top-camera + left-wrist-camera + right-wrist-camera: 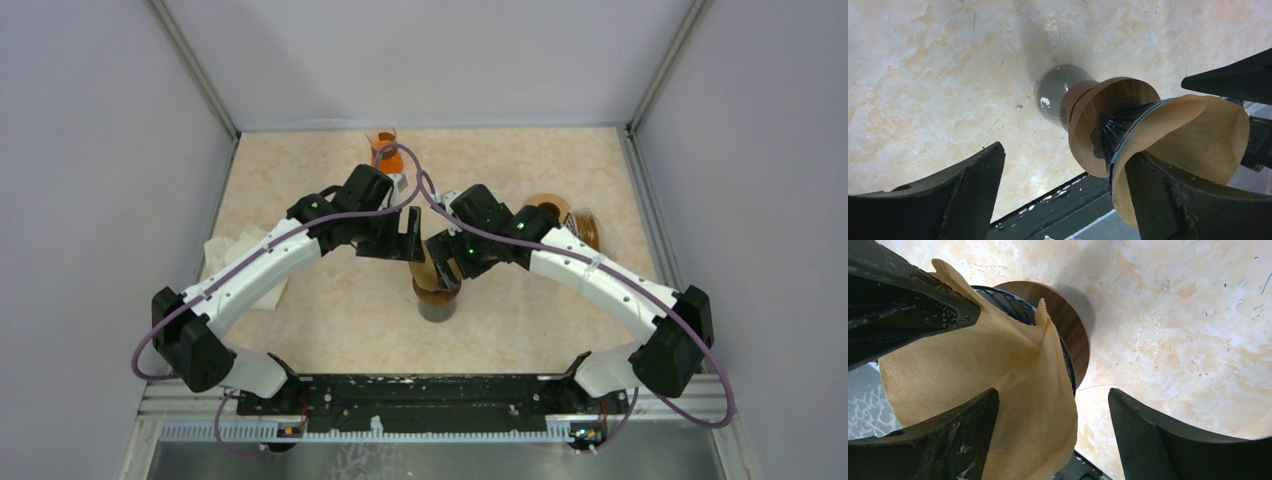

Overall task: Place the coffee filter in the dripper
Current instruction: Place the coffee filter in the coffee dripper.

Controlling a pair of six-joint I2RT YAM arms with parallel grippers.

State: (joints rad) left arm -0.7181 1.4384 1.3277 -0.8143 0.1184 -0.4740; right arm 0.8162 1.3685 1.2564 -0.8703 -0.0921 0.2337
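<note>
— While the left end effector (1068,155) and right end effector (1053,395) hover at the dripper (1115,127), which step is this?
— Seating. The coffee filter (973,375) stands in the dripper's mouth, crumpled, one edge above the rim.
— Held?
— Seemingly not; both stand wide open, fingers flanking the paper.
— Next?
— Probably a gentle press to settle it, without tipping anything on the desk (330,300).

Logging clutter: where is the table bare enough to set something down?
Bare: far-left corner beside the orange cup; near strip flanking the dripper. Crowded: centre, left pincer and right pincer over the coffee filter; cloth at left.
</note>
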